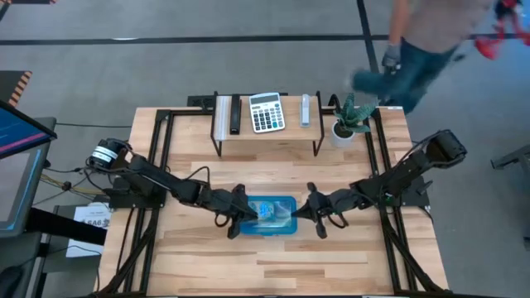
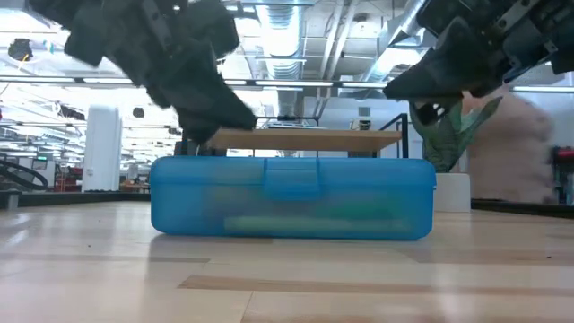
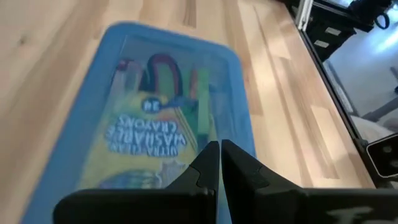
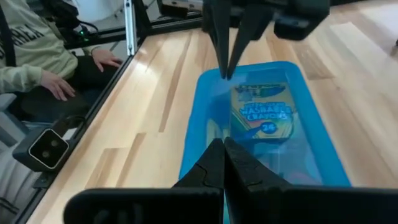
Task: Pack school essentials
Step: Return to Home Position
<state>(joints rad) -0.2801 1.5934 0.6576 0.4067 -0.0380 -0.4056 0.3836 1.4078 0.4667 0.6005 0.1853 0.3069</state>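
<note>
The blue case [image 2: 291, 197] is seen nearest, lying flat with its lid down at the middle of the table [image 1: 207, 265]. Through the lid the yellow crayon box [image 3: 149, 134] and the red-handled scissors [image 3: 163, 65] are made out, packed inside. The left gripper [image 3: 219, 144] is held just above one end of the case and the right gripper [image 4: 222, 142] above the other. Both pairs of fingers are pressed together on nothing. Farther back, the grey calculator [image 1: 267, 112] is found on the shelf [image 1: 294, 112], a potted plant [image 1: 348, 120] near it, and a person [image 1: 422, 50] is seen beyond the table.

If either arm is drawn away low, the lid's edge could be caught by a fingertip and the case dragged or sprung open. The two grippers, pointed at each other, could also be knocked together.

The lid's closed seam and front clasp are shown only by the low view. The contents are shown clearly only by the wrist views. A seated person's hand [image 4: 53, 87] beside the table is shown only by the right wrist view.
</note>
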